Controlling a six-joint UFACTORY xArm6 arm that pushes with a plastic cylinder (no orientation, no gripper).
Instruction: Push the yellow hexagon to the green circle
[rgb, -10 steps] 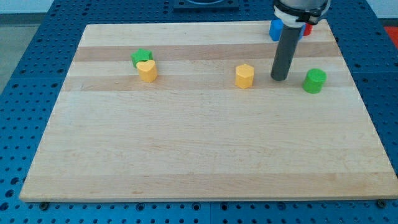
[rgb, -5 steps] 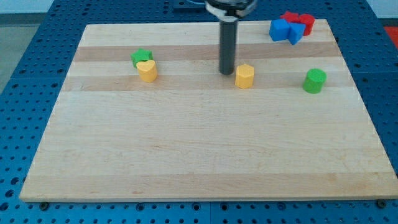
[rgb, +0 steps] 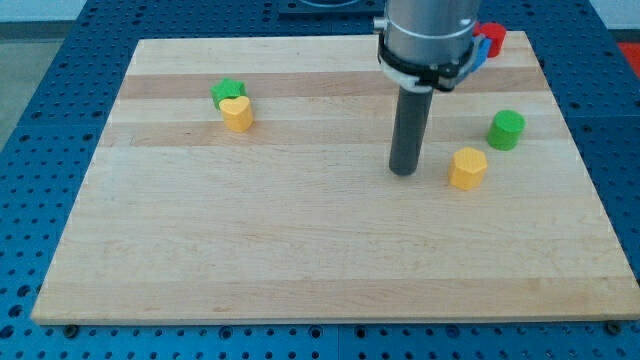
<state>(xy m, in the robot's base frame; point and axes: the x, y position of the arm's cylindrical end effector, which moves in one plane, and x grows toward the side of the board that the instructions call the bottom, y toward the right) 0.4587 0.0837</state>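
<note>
The yellow hexagon (rgb: 468, 167) lies on the wooden board (rgb: 300, 250) at the view's right, just below and left of the green circle (rgb: 506, 130), with a small gap between them. My tip (rgb: 404, 170) rests on the board a short way to the left of the yellow hexagon, not touching it. The rod rises from the tip toward the view's top.
A yellow heart (rgb: 237, 113) touches a green block (rgb: 228, 92) at the upper left. A red block (rgb: 491, 38) and a blue block (rgb: 478, 50) sit at the top right corner, partly hidden behind the arm.
The yellow hexagon has slid right and down, ending close to the green circle. My tip moved from its left side, right and down, following it.
</note>
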